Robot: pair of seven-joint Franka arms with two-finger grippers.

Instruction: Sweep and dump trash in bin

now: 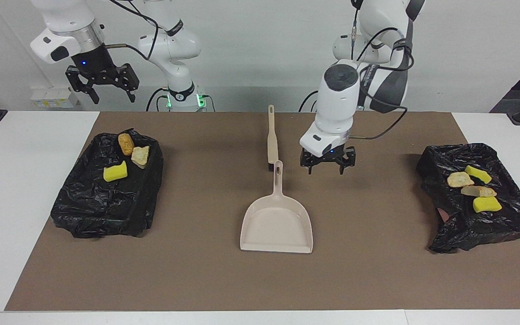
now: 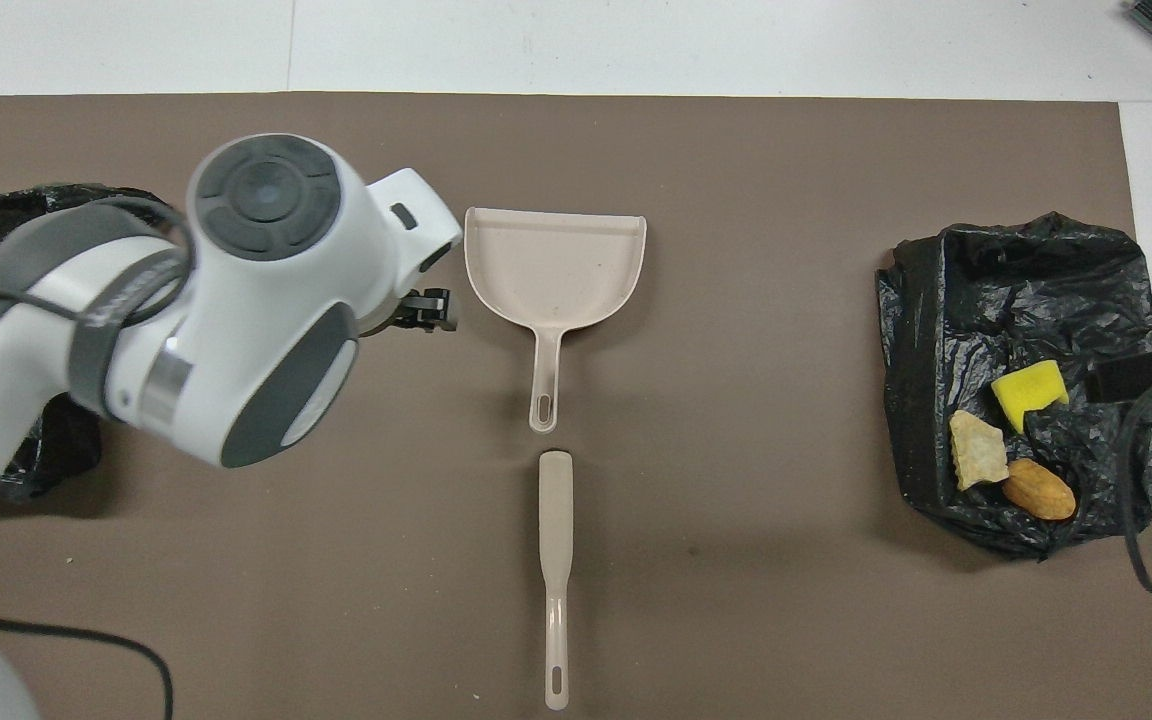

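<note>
The beige dustpan (image 1: pixel 276 228) (image 2: pixel 556 262) lies flat mid-mat, its handle pointing toward the robots, with nothing holding it. My left gripper (image 1: pixel 327 169) hangs open and empty above the mat, beside the dustpan's handle toward the left arm's end. My right gripper (image 1: pixel 112 96) waits open, high over the right arm's end. Trash sits in both black-lined bins. One bin (image 1: pixel 106 198) (image 2: pixel 1021 300) holds a yellow sponge (image 1: pixel 115 172) (image 2: pixel 1028 392) and two tan lumps (image 1: pixel 126 143). The other bin (image 1: pixel 476 216) holds sponge pieces (image 1: pixel 487 204) and lumps (image 1: pixel 459 179).
A beige brush (image 1: pixel 271 135) (image 2: pixel 556 560) lies on the brown mat (image 1: pixel 377 271) in line with the dustpan's handle, nearer to the robots. In the overhead view the left arm's wrist (image 2: pixel 266 300) covers much of the bin at its end.
</note>
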